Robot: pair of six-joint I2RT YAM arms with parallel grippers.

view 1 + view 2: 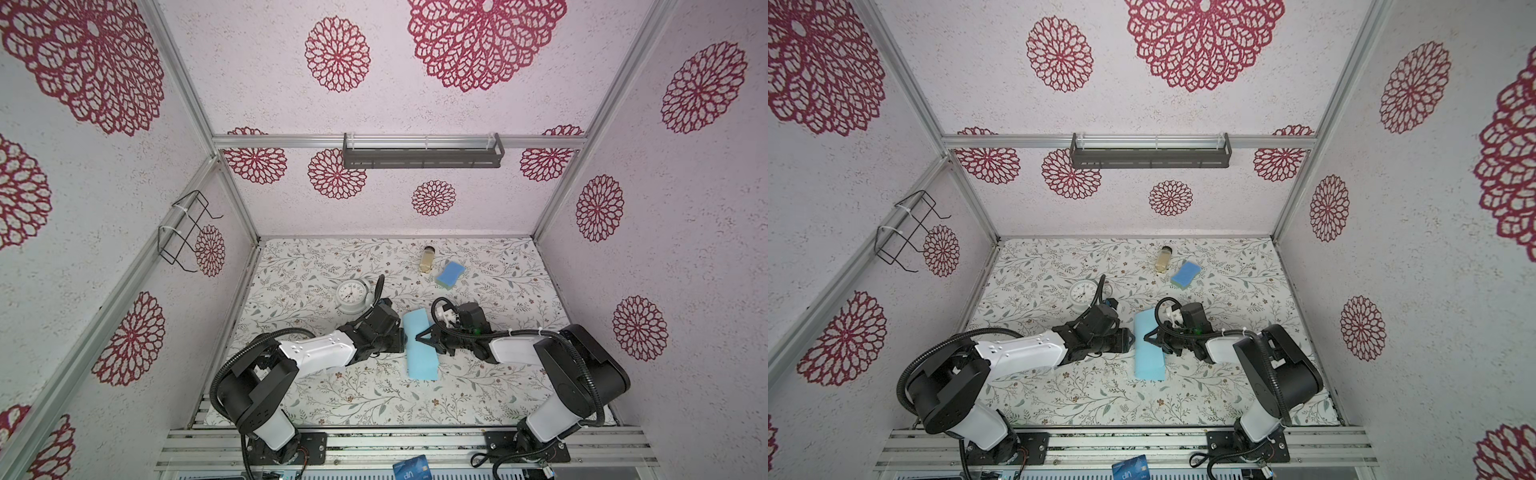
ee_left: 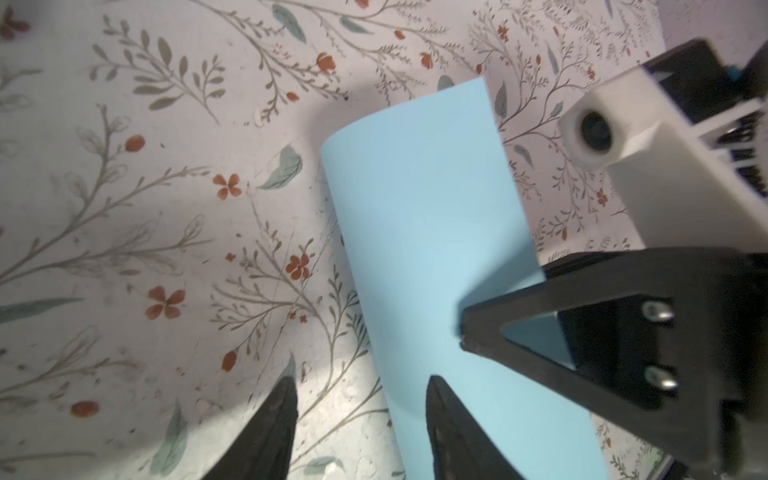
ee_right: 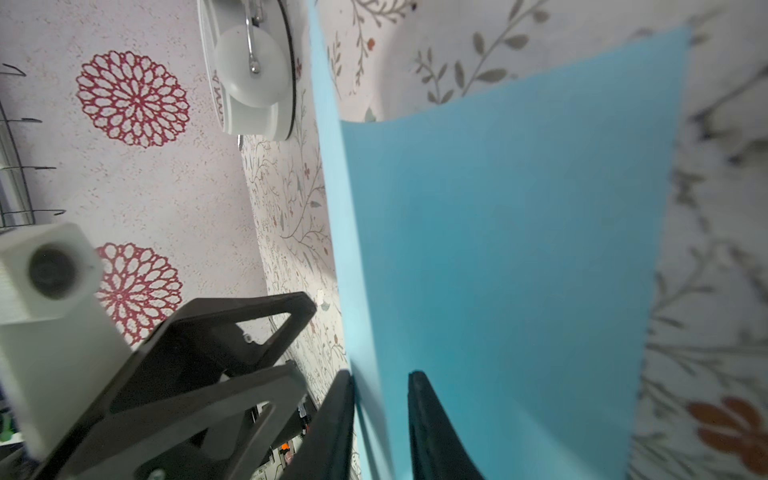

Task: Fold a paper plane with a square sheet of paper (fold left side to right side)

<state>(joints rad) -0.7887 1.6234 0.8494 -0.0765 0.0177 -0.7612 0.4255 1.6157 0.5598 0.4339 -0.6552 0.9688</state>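
Observation:
The square sheet of paper [image 1: 420,359] [image 1: 1148,363] is light blue and lies mid-table, bent over on itself into a loose narrow strip. Its rounded bend faces the left arm. My left gripper [image 1: 401,338] [image 2: 360,384] is open at that bend, one finger over the paper [image 2: 424,208] and one over the cloth. From the opposite side my right gripper [image 1: 420,336] [image 3: 380,376] reaches over the strip. Its jaws stand slightly apart with a raised layer of the sheet [image 3: 519,249] between them, so it is open. No paper plane is in view.
A white clock [image 1: 351,294] stands just behind the left arm. A blue sponge [image 1: 450,274] and a small jar [image 1: 428,259] sit at the back. A dark blue card [image 1: 411,468] lies on the front rail. A wire rack [image 1: 185,230] hangs on the left wall.

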